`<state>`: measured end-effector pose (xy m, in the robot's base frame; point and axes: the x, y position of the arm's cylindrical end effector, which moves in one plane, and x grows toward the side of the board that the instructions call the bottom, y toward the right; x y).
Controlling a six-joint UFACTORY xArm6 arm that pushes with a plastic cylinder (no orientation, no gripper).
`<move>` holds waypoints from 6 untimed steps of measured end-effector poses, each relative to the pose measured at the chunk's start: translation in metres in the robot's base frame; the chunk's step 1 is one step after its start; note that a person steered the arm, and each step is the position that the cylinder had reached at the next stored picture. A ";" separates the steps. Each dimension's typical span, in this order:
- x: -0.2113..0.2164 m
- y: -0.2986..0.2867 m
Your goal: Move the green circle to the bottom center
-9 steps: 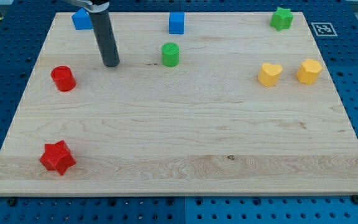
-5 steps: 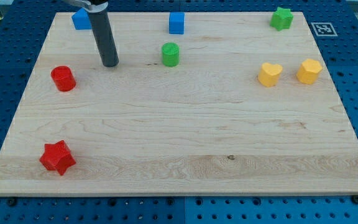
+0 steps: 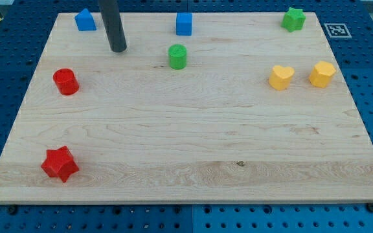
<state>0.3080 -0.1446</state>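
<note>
My tip (image 3: 118, 49) touched no block, having no jaws to open or shut. It stood at the view's left of the green circle (image 3: 177, 56), which sat upright near the board's (image 3: 193, 142) top center.

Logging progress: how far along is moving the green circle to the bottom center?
Nothing looks done: the green circle block sits near the wooden board's top. In hand: my tip is to its left, apart from it. Left: the whole push down to the bottom center.
</note>
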 end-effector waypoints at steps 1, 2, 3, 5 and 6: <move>0.000 0.001; 0.000 0.003; -0.001 0.028; -0.002 0.094; 0.007 0.108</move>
<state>0.3154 -0.0366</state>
